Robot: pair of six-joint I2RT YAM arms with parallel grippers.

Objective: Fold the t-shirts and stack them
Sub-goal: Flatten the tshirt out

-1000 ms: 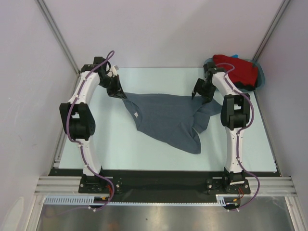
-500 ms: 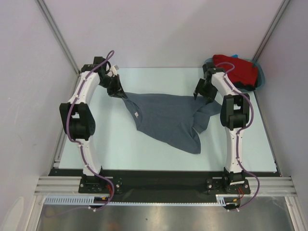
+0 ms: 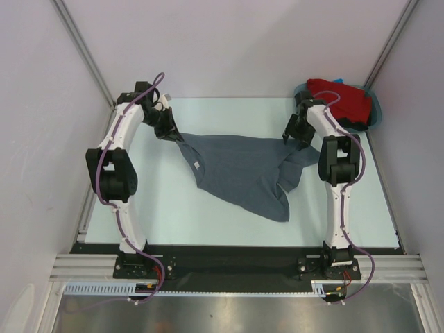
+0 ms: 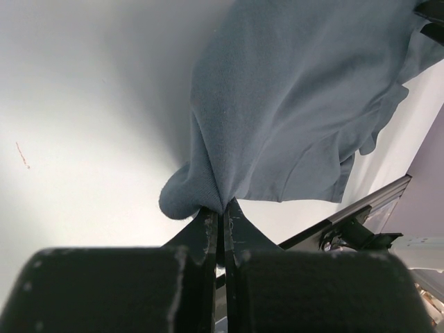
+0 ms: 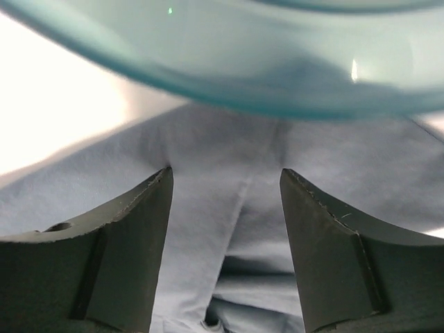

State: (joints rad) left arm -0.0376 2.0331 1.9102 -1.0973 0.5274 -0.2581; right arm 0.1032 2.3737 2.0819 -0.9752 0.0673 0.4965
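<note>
Edging slightly toward the teal plastic tub [image 5: 277,69], my right gripper [image 3: 295,133] gapes above the slate-grey cloth t-shirt [image 3: 239,166]; my left gripper [image 4: 222,210] clamps its corner, second grasp pending.

We log the grey t-shirt [image 3: 239,170] as matt fine-knit cloth with soft wrinkles. Red t-shirt [image 3: 340,100] at 1 o'clock: matt cloth too. Teal tub [image 5: 277,62]: glossy translucent plastic with glints. Table [image 3: 173,208]: smooth, pale, low sheen. Fingers [image 5: 125,236] of the right gripper [image 5: 225,180]: matt black plastic, scuffed edges. Metal sheet [image 3: 229,312] at 6 o'clock: brushed, shiny.
</note>
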